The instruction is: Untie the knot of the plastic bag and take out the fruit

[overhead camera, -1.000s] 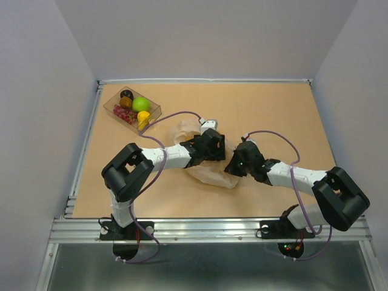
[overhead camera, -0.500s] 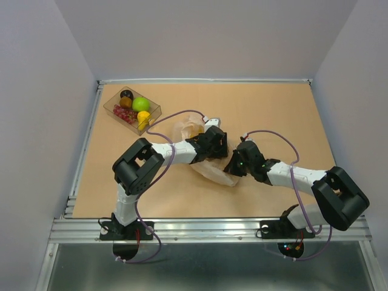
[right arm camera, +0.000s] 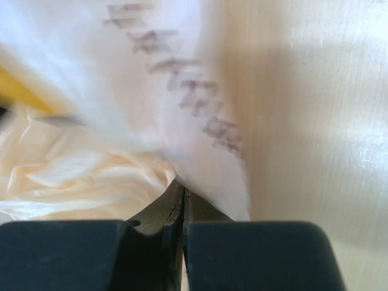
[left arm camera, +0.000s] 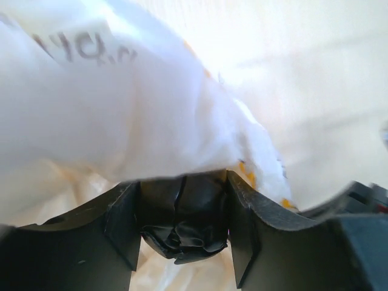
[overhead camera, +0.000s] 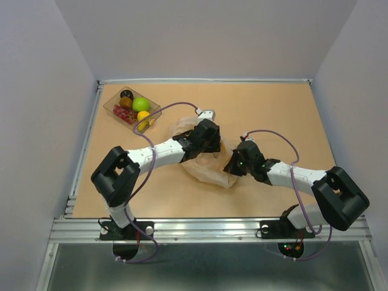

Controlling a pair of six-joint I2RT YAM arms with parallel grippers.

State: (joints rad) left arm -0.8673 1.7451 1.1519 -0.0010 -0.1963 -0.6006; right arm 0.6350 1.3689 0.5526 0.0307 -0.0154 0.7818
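My left claw (left arm camera: 182, 177) has narrowed from wide to half-open, jaws still apart, over the thin, crinkly cream-white plastic bag (overhead camera: 209, 174) beneath it. My right claw (right arm camera: 182, 193) is pinching the bag's film. The left one already holds a dark lump. The tan worktop (overhead camera: 273, 109) and pale grey walls (overhead camera: 212, 36) are lying beyond both.

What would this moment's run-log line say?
left gripper: at bag, dark lump between jaws | right gripper: shut on bag | tray: fruit inside
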